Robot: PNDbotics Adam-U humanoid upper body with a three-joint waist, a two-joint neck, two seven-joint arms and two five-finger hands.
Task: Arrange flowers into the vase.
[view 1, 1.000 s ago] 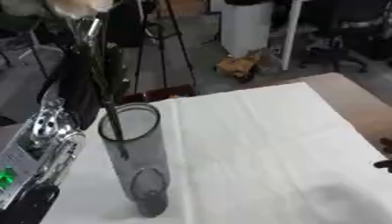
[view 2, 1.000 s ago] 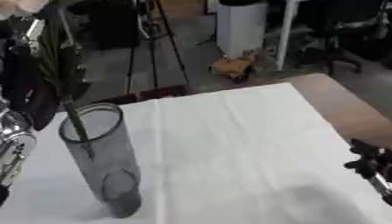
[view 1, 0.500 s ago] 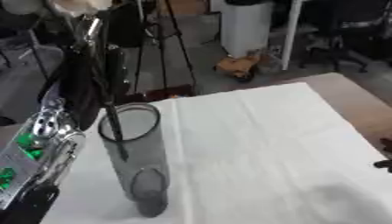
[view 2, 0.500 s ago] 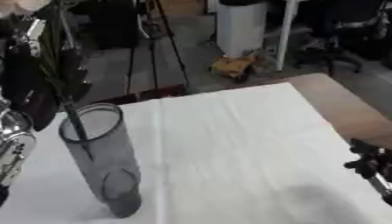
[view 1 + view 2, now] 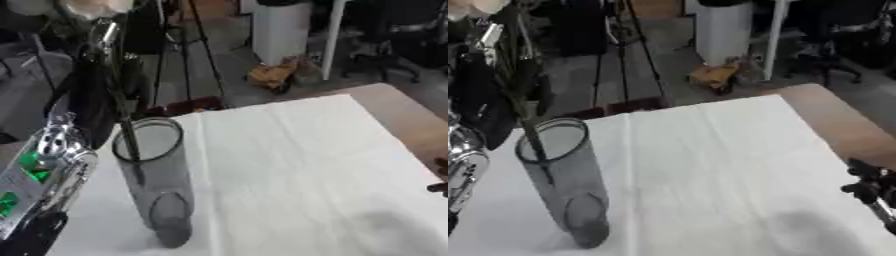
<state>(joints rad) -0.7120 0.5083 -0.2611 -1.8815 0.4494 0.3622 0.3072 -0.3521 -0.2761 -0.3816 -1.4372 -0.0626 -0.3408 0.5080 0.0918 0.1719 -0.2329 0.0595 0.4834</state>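
Lowering the stem straight down keeps it from catching on the rim of the vase (image 5: 157,185), which stands on the white cloth (image 5: 297,170) directly below the fingers. The left hand (image 5: 87,100) is curled round the flower (image 5: 122,115), gripping it above the glass. Its dark stem already dips inside; a pale bloom shows above the fingers. The right hand (image 5: 872,192), far off at the cloth's edge, has fingers I cannot tell about.
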